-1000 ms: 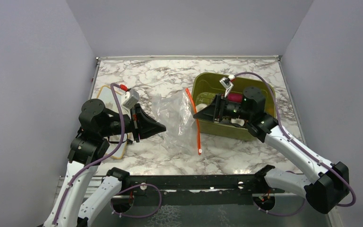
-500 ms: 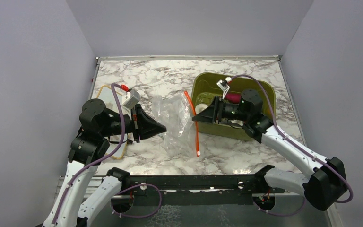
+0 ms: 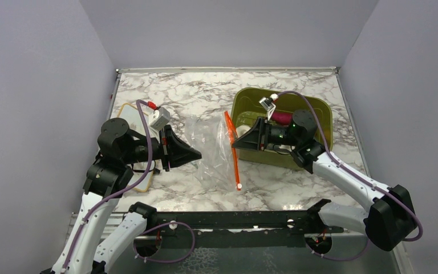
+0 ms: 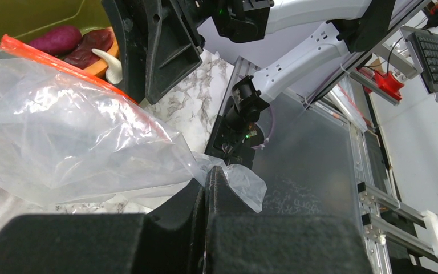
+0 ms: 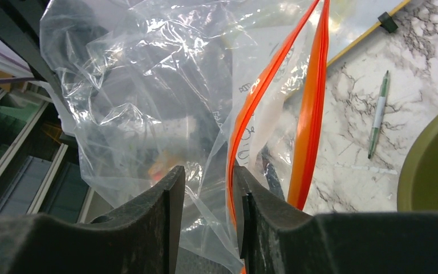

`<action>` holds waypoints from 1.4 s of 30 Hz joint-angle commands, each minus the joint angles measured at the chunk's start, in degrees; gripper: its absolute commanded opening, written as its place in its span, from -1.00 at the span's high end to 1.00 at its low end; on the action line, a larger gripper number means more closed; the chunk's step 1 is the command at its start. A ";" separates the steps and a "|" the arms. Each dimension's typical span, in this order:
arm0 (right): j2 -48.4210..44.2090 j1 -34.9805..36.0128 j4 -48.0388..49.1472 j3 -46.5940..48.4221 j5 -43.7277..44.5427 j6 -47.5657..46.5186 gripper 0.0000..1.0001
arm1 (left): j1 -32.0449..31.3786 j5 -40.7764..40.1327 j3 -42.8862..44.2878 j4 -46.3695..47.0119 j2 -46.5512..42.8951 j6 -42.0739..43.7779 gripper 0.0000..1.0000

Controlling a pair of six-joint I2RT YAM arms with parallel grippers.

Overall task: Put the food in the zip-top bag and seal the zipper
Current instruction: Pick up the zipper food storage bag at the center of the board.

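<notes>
Zip-top bag (image 3: 208, 149) mid-table, thin, floppy, slippery film. Left tool (image 4: 206, 188) pinches its closed end; right tool (image 5: 208, 194) sits narrow around a lip by the zipper (image 3: 232, 149), grip I can't tell. That stiffer strip's the safer hold. Food (image 4: 80, 48) waits in the tub (image 3: 319, 114)

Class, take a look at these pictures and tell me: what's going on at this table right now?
Both arms are handling the zip-top bag between them. The left gripper is shut on its closed end. The right gripper has its jaws slightly apart around one lip of the open mouth, beside the zipper. The food lies in the olive-green tub; nothing looks bagged yet.
</notes>
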 commanded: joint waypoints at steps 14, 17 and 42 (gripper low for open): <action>0.30 -0.33 -6.06 -0.69 6.48 -6.36 0.22 | -0.25 -1.32 -1.56 3.27 -1.06 0.64 1.00; 1.69 -0.29 -3.88 -1.29 5.39 -5.24 0.23 | -0.36 -1.22 -1.35 3.37 -1.05 0.73 1.00; -6.47 -0.28 -13.47 -0.46 4.66 -14.66 0.97 | -0.52 -16.51 -5.82 2.45 -3.60 1.12 -0.10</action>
